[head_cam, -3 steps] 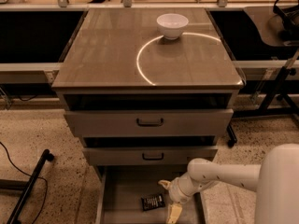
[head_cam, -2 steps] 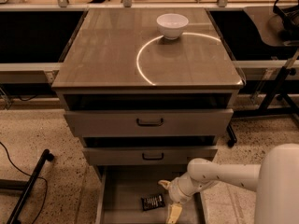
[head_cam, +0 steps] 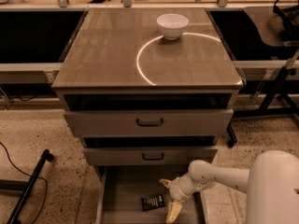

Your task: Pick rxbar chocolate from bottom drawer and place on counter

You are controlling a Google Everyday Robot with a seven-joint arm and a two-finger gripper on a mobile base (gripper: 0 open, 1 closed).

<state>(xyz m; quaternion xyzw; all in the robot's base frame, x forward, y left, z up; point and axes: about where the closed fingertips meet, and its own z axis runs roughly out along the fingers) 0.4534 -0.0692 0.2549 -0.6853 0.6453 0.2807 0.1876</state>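
Note:
The rxbar chocolate (head_cam: 153, 202), a small dark wrapper with pale lettering, lies flat on the floor of the open bottom drawer (head_cam: 122, 190). My gripper (head_cam: 169, 198) hangs inside the drawer just right of the bar, on the end of the white arm that comes in from the lower right. Its two pale fingers are spread apart, one above and one below, with nothing between them. The bar lies apart from the fingers. The counter (head_cam: 112, 50) is the glossy grey-brown cabinet top with a bright curved arc.
A white bowl (head_cam: 172, 25) stands at the back of the counter on the arc. Two wider drawers with black handles (head_cam: 150, 122) stand partly pulled out above the bottom drawer. A black stand leg (head_cam: 28, 185) lies on the floor at left. A chair base (head_cam: 275, 87) is at right.

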